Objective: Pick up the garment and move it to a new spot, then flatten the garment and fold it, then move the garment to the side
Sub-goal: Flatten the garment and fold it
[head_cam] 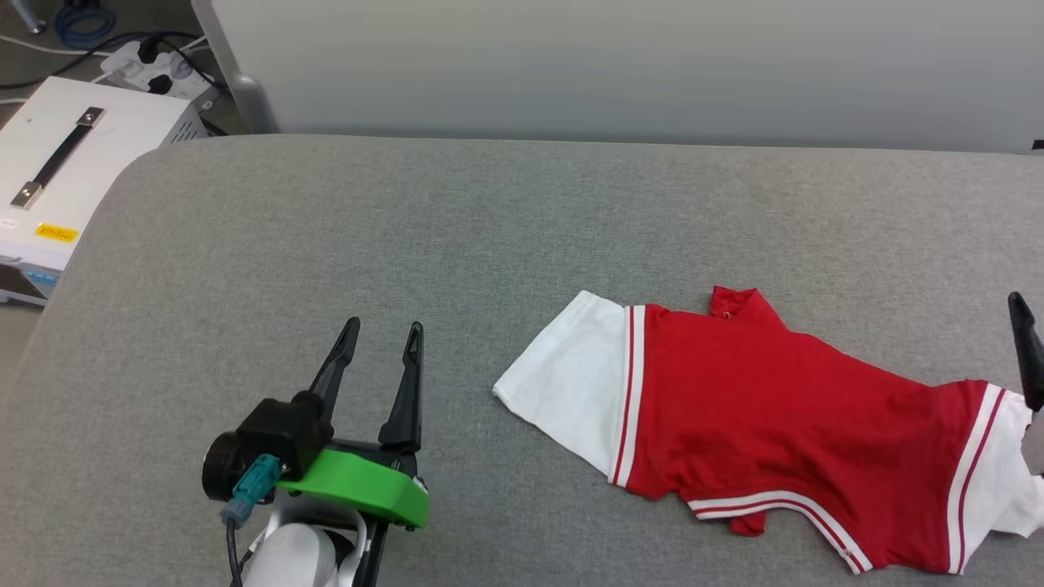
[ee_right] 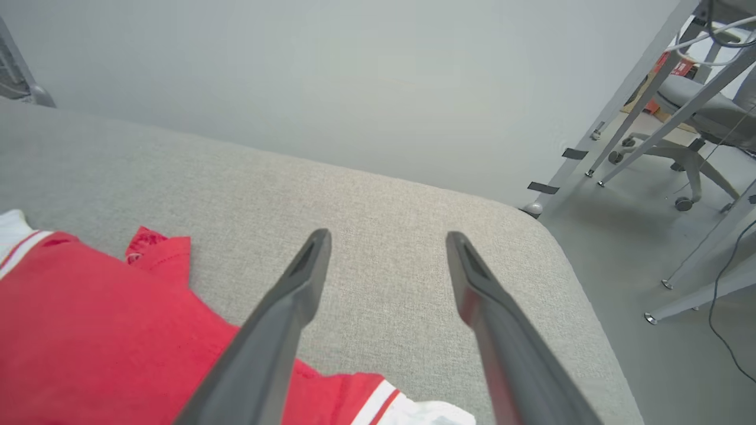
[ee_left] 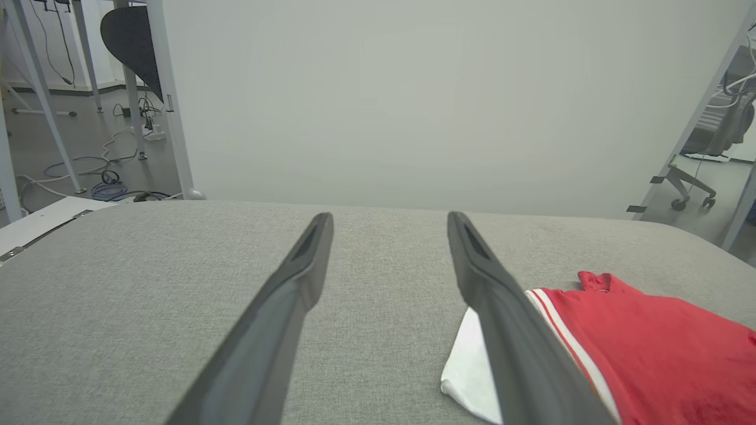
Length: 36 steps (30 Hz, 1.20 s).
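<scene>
Dark fingers of the left gripper [head_cam: 383, 330] are held spread wide, nothing between them, near the garment [head_cam: 758, 391] but apart from its white sleeve. The right gripper [ee_right: 387, 236] is seen equally spread and empty over the garment's opposite end. The red garment is laid out, slightly rumpled, on grey padded fabric [head_cam: 326, 228].

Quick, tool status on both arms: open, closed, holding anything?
Left tool: open, holding nothing.
Right tool: open, holding nothing; the red T-shirt lies ungripped.
</scene>
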Available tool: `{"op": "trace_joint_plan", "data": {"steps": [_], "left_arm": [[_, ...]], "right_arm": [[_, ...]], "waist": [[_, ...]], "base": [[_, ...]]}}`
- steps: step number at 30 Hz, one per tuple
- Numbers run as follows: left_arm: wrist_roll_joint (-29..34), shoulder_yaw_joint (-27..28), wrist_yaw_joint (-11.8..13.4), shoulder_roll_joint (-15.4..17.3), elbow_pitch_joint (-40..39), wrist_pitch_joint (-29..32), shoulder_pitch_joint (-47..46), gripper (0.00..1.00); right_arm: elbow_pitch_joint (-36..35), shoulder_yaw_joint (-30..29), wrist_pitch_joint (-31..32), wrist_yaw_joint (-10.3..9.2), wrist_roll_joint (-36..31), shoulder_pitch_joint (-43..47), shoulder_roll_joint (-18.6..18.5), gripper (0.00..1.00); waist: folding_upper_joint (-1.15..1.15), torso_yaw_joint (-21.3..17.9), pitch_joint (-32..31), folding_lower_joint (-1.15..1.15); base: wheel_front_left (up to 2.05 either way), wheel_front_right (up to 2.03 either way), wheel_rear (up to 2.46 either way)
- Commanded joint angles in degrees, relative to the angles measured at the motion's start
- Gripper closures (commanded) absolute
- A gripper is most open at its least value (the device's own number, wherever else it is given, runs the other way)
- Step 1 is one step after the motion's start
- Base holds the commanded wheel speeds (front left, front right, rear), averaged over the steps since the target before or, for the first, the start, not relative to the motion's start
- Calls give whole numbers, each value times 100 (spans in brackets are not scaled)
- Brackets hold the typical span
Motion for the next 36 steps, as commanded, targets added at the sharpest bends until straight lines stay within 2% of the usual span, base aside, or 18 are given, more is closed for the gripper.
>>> {"op": "trace_joint_plan", "data": {"steps": [1,7,12,16,21,25,32,36], "left_arm": [[-110,-1,-23,-13,-8,-34,92,0],[-411,-227,-23,45,136,-34,304,0],[-455,-451,-24,213,256,58,161,0],[-421,-711,-22,405,256,784,-170,0],[-296,-898,160,565,311,2406,-596,0],[-235,-1018,283,633,306,3474,-869,0],[-84,-1115,447,794,514,4306,-1057,0],[-23,-1083,542,883,663,4369,-1130,0]], "right_arm": [[-181,-49,-234,-3,-5,172,166,0],[-794,-210,-962,-3,7,720,852,0],[-1114,-198,-1040,-3,-116,1065,1208,0],[-1382,-251,-964,-3,-206,1239,1441,0],[-1617,-220,-820,-3,-283,1310,1581,0],[-1669,-155,-730,-3,-341,1316,1611,0],[-1566,18,-730,-3,-379,1292,1570,0],[-1519,91,-789,-3,-352,1249,1553,0]], "waist": [[0,-131,-80,0],[0,-287,-138,0],[0,-418,-103,0],[0,-507,9,0],[0,-667,198,0],[0,-790,377,0],[0,-1022,530,0],[0,-1136,642,0]], "base": [[0,0,0],[0,0,0],[0,0,0],[0,0,0],[0,0,0],[0,0,0],[0,0,0],[0,0,0]]}}
